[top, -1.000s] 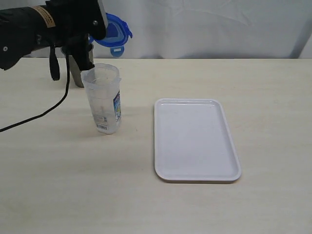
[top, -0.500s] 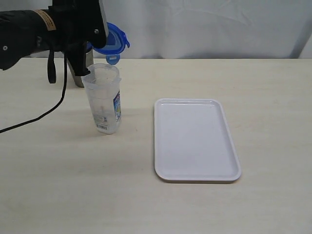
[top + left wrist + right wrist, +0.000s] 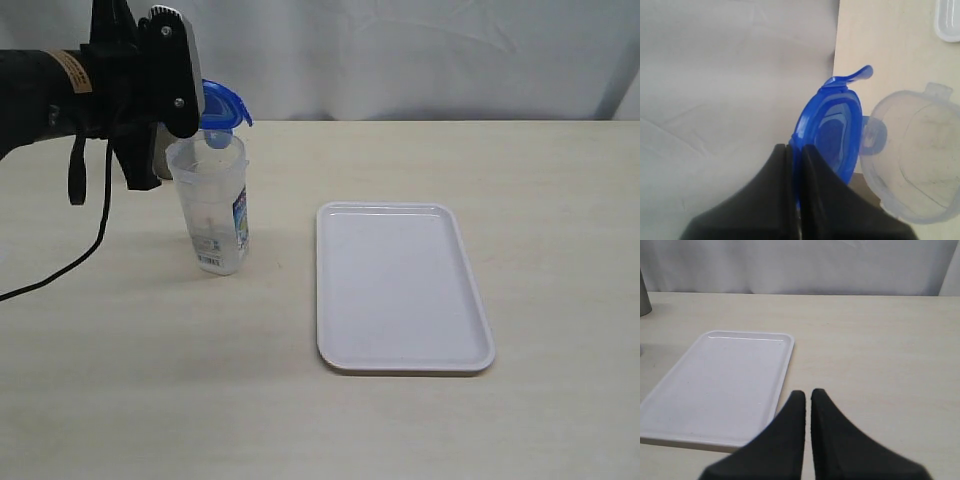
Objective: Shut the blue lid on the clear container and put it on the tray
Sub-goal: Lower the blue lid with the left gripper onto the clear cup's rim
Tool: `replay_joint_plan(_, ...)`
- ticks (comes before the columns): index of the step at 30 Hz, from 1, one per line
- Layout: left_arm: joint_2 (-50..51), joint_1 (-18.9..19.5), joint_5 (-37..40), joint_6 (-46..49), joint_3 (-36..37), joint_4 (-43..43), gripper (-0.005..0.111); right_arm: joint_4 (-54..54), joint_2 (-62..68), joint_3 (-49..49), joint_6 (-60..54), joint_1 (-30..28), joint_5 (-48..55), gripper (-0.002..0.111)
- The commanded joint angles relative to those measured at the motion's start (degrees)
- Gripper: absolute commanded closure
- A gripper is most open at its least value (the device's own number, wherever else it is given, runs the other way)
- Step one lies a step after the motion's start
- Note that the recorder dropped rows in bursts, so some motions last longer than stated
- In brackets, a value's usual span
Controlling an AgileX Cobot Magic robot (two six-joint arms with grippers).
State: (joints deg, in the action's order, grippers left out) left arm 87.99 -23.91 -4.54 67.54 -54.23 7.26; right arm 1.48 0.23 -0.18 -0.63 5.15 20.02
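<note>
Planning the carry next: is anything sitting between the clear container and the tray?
Nothing: in the exterior view only bare table lies between the clear container and the tray.

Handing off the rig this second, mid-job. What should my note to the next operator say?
Left claw: shut on the blue lid, which is tilted at the open mouth of the clear container and not seated.
Right claw: shut, holding nothing, above the table near the tray.
Clear container: upright on the table, left of the tray in the exterior view.
Done: lid picked up.
Left: level the lid, press it shut, set the container on the tray.
</note>
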Motion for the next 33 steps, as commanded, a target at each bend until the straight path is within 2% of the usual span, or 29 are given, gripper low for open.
replay_joint_plan(1,-0.7,-0.2,-0.5,-0.3,0.3,-0.9,0.107,-0.4,-0.2,0.2,0.2,-0.4,-0.2,0.104)
replay_joint_plan(7,-2.0,-0.9,-1.9,-0.3,0.3,-1.0,0.107,-0.4,-0.2,0.2,0.2,-0.4,-0.2,0.104)
replay_joint_plan(33,-2.2,-1.5,0.9,-0.3,0.9,-2.4,0.107,-0.4,-0.2,0.2,0.2,-0.4,-0.2,0.104)
